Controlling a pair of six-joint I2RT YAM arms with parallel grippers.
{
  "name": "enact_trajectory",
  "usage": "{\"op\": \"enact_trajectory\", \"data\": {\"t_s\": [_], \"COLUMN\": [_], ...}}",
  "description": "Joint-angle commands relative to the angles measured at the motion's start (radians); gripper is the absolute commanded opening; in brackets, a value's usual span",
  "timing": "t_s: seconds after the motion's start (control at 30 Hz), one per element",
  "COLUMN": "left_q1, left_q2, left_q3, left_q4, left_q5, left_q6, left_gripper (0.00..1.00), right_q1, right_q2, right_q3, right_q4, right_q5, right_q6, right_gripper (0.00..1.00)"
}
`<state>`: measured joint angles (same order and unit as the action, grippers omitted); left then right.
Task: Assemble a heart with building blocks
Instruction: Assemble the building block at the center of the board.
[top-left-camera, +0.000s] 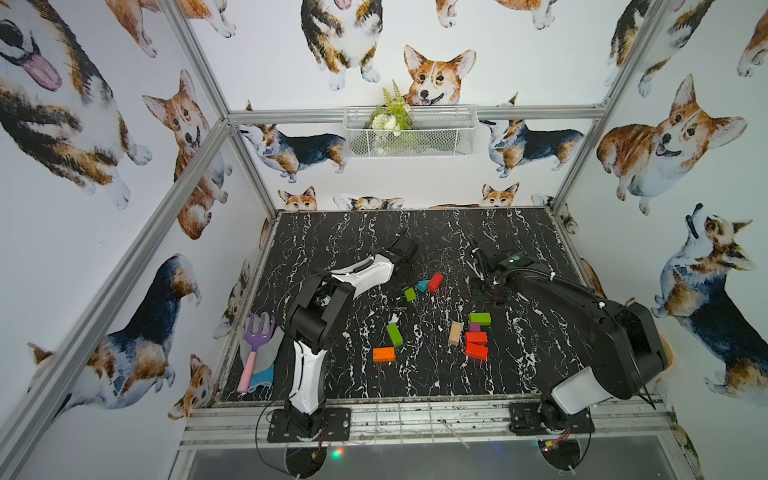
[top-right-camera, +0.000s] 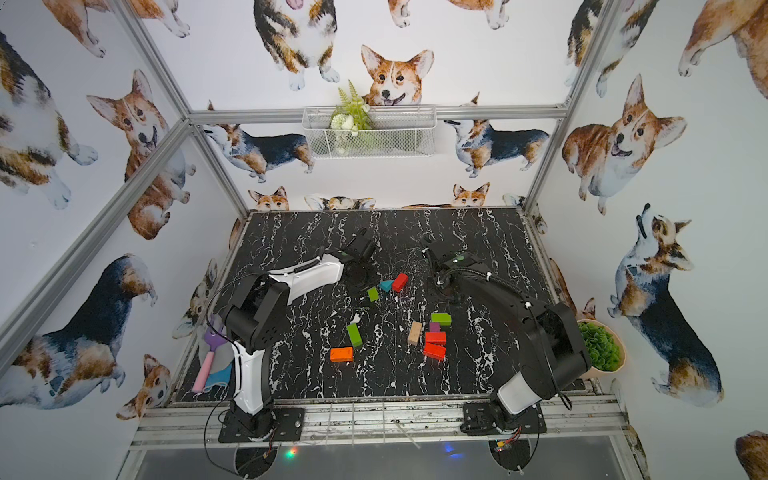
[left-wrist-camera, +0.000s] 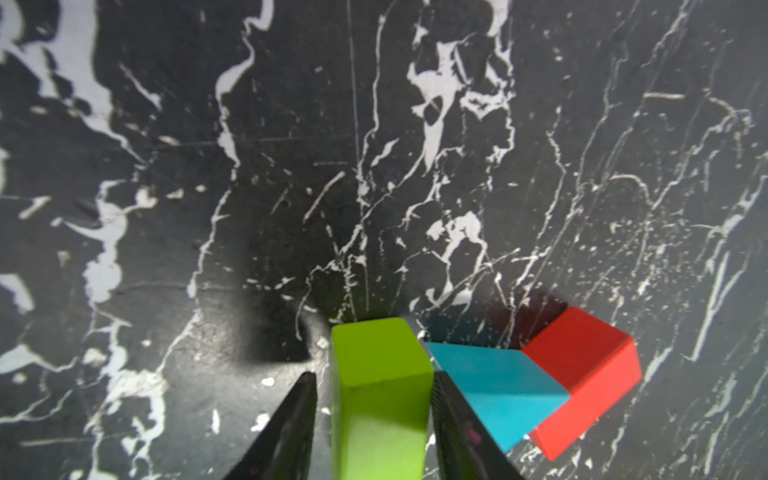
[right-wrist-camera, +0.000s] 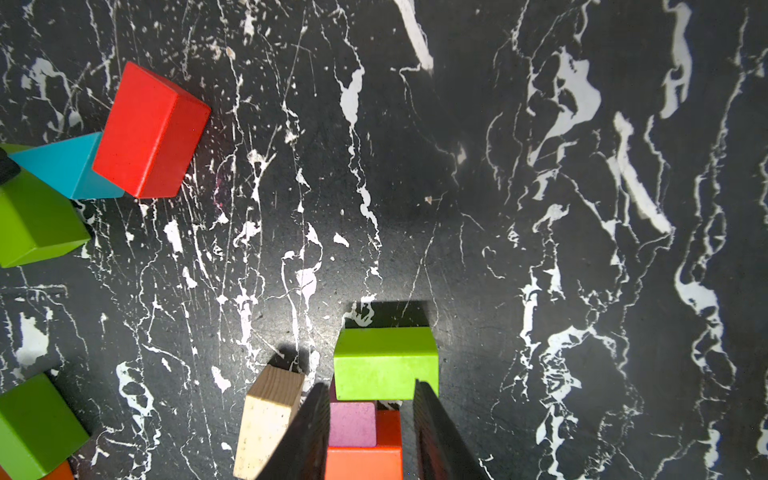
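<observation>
In the left wrist view my left gripper (left-wrist-camera: 374, 374) is open astride a light green block (left-wrist-camera: 380, 395), with a gap on one side. That block lies on the black marble table (top-left-camera: 332, 249) against the teal triangle (top-left-camera: 423, 285), which touches a red block (top-left-camera: 435, 281). My right gripper (right-wrist-camera: 371, 384) is open and empty, hovering over a cluster: a green bar (top-left-camera: 480, 318), the purple cube (top-left-camera: 474, 327) and two red bars (top-left-camera: 476, 344). A plain-wood bar (top-left-camera: 456, 332) lies beside them. Another green bar (top-left-camera: 394, 334) and an orange block (top-left-camera: 383, 354) lie apart. No heart outline shows.
A purple garden fork on a glove (top-left-camera: 259, 353) lies at the table's front left, beside the left arm. A potted green plant (top-right-camera: 598, 347) stands off the right edge behind the right arm. A wire basket (top-left-camera: 409, 131) hangs on the back wall.
</observation>
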<state>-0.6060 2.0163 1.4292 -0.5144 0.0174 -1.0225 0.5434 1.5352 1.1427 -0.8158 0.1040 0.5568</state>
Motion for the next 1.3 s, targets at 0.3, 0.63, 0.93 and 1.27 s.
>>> {"op": "enact_trajectory", "data": {"t_s": [0.3, 0.63, 0.93, 1.27], "left_q1": [0.005, -0.01, 0.001, 0.008], "left_q2": [-0.263, -0.202, -0.106, -0.097], "left_q3": [-0.236, -0.368, -0.315, -0.31], "left_q4": [0.07, 0.296, 0.322, 0.316], "left_q5": [-0.052, 0.115, 0.101, 0.094], "left_q6": [0.05, 0.075, 0.081, 0.108], "left_gripper": [0.41, 0.0, 0.0, 0.0], "right_q1": [0.015, 0.02, 0.023, 0.022], "right_q2": [-0.045, -0.043, -0.04, -0.043], "right_q3": [-0.006, -0.011, -0.017, -0.02], "right_q4": [-0.012, -0.014, -0.02, -0.027], "right_q5": [-0.001, 0.006, 0.012, 0.021], "right_q6": [0.026, 0.034, 0.034, 0.029], "right_gripper": [0.39, 0.39, 0.39, 0.39]}}
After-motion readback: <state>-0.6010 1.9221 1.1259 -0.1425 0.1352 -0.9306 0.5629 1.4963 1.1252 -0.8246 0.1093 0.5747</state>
